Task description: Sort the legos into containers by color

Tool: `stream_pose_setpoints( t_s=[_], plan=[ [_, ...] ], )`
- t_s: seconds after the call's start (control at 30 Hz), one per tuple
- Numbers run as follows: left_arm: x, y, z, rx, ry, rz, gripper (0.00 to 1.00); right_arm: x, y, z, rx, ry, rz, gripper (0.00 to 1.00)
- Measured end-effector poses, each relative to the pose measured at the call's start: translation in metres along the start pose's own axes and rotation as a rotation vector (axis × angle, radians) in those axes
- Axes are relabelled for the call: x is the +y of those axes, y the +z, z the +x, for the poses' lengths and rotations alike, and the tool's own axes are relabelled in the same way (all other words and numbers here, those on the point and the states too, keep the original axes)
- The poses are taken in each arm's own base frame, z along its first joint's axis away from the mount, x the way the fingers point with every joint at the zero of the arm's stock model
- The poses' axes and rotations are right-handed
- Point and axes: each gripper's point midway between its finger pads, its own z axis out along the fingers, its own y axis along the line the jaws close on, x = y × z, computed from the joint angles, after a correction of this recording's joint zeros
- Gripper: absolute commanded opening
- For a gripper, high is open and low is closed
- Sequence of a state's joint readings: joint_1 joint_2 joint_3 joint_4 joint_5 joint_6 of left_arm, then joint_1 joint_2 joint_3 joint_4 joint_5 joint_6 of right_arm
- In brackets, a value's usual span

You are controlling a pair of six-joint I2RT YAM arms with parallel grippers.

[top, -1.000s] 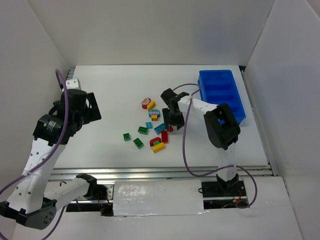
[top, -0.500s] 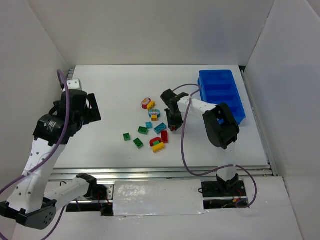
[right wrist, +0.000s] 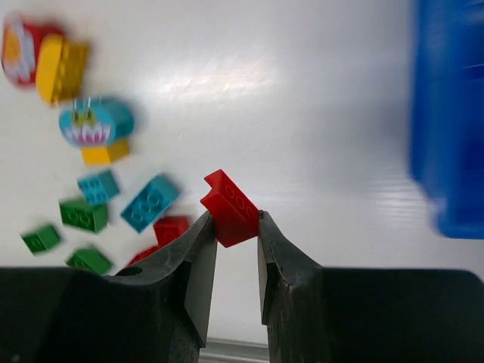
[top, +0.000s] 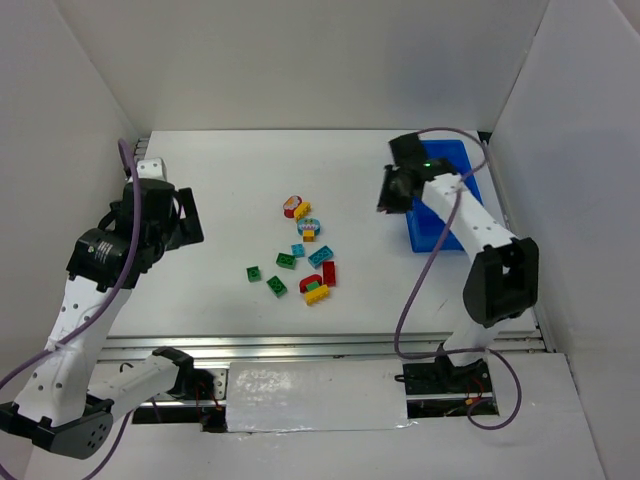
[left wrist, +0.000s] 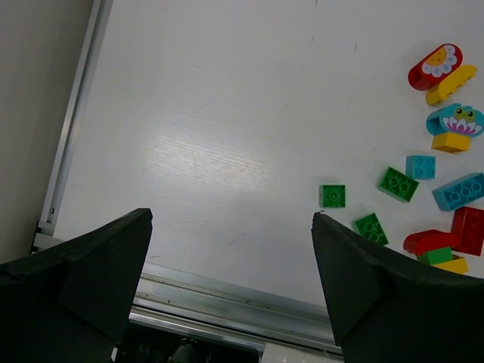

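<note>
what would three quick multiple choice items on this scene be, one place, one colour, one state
1. Where on the table is the bin?
A. far right
B. near left
C. centre

2. What colour is the brick in the right gripper?
A. green
B. yellow
C. red

3. How is the left gripper?
A. shut on a brick
B. open, empty
C. shut, empty

Answers:
1 A: the top view shows it at the far right corner.
2 C: the right wrist view shows a red brick pinched in it.
3 B: its jaws stand wide apart with only table between them.
</note>
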State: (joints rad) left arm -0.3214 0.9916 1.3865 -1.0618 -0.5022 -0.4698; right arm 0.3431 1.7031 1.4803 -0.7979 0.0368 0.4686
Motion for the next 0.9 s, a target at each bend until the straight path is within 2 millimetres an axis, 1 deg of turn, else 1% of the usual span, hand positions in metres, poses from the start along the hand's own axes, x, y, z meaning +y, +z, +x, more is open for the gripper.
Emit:
stream_pose_setpoints(
  t_s=[0.03, 0.1, 0.13, 0.17, 0.23, 0.37, 0.43, 0.5, 0.6, 0.67, 0.73, 0.77, 0.8, 0.83, 0.9],
  plan=[
    [-0.001, 0.0, 0.0, 0.002, 0.0, 0.005, 1.0, -0.017, -0.007, -0.016, -0.036, 0.054, 0.019, 0.12],
    [-0.002, 0.0, 0.001, 0.004, 0.0, 0.013, 1.0, -0.056, -0.015, -0.039, -0.088, 0.151, 0.078, 0.11],
    [-0.003, 0.0, 0.001, 0.006, 0.0, 0.018, 1.0, -0.076, -0.017, -0.047, -0.102, 0.196, 0.116, 0.11],
    [-0.004, -0.001, 0.001, 0.008, 0.0, 0.022, 0.99, -0.095, -0.016, -0.05, -0.104, 0.237, 0.152, 0.11],
    [-0.006, -0.001, 0.001, 0.009, 0.0, 0.032, 1.0, -0.126, -0.013, -0.048, -0.083, 0.299, 0.223, 0.11],
    [-0.007, -0.002, 0.0, -0.002, -0.006, 0.045, 1.0, -0.163, -0.006, -0.031, -0.029, 0.368, 0.294, 0.12],
    [-0.006, -0.005, 0.0, -0.011, -0.011, 0.054, 1.0, -0.177, -0.005, -0.024, -0.009, 0.396, 0.317, 0.13],
    [-0.006, -0.007, 0.002, -0.014, -0.013, 0.063, 1.0, -0.184, -0.004, -0.024, -0.005, 0.409, 0.328, 0.15],
    [-0.007, -0.008, 0.001, -0.016, -0.005, 0.073, 0.99, -0.187, 0.0, -0.022, 0.005, 0.406, 0.338, 0.18],
    [-0.008, -0.007, 0.002, -0.014, 0.001, 0.077, 0.99, -0.189, 0.004, -0.02, 0.02, 0.404, 0.344, 0.25],
    [-0.009, -0.007, 0.002, -0.011, 0.003, 0.081, 0.99, -0.191, 0.008, -0.017, 0.033, 0.405, 0.349, 0.29],
    [-0.009, -0.007, 0.002, -0.01, 0.004, 0.083, 1.0, -0.192, 0.01, -0.016, 0.038, 0.405, 0.351, 0.33],
    [-0.009, -0.007, 0.002, -0.009, 0.004, 0.084, 0.99, -0.192, 0.011, -0.016, 0.041, 0.406, 0.352, 0.43],
    [-0.009, -0.007, 0.002, -0.009, 0.004, 0.085, 1.0, -0.193, 0.011, -0.016, 0.041, 0.409, 0.353, 0.56],
    [-0.01, -0.007, 0.003, -0.008, 0.004, 0.089, 0.99, -0.193, 0.01, -0.016, 0.041, 0.401, 0.353, 0.6]
  ],
)
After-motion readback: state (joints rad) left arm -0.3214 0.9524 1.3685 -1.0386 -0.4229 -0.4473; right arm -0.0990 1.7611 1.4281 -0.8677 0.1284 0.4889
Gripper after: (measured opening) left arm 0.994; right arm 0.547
